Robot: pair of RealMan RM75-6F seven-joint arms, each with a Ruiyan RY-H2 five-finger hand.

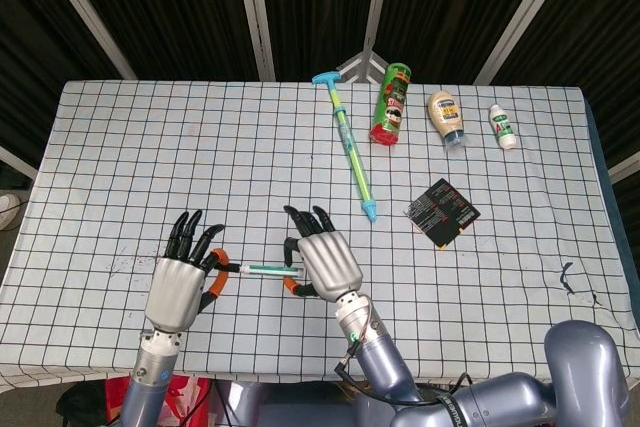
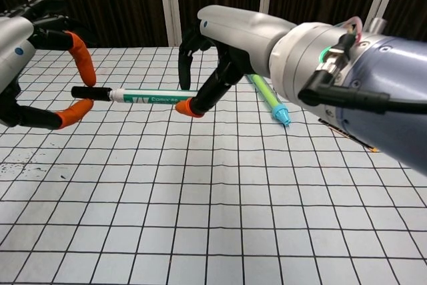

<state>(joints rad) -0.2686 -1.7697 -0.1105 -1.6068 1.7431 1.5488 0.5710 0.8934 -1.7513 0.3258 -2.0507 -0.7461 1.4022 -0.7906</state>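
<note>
- Marker (image 2: 143,97) held level above the checked tablecloth (image 1: 150,157), between the two hands.
- Right hand (image 1: 322,259) pinches the marker's white-green barrel end between thumb and finger.
- Left hand's orange-tipped thumb and finger are closed on the black cap end.
- Near table edge lies close under both hands.
- Bare cloth lies left and ahead; syringe toy (image 1: 350,147) and black packet (image 1: 442,211) lie further back right.

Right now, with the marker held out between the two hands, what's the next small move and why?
Probably pull the marker's black cap off to the left with the left robot hand. The right robot hand holds the marker level above the table, cap end toward the left. In the chest view the orange fingertips bracket the cap above and below and touch it, so the cap is gripped.
</note>
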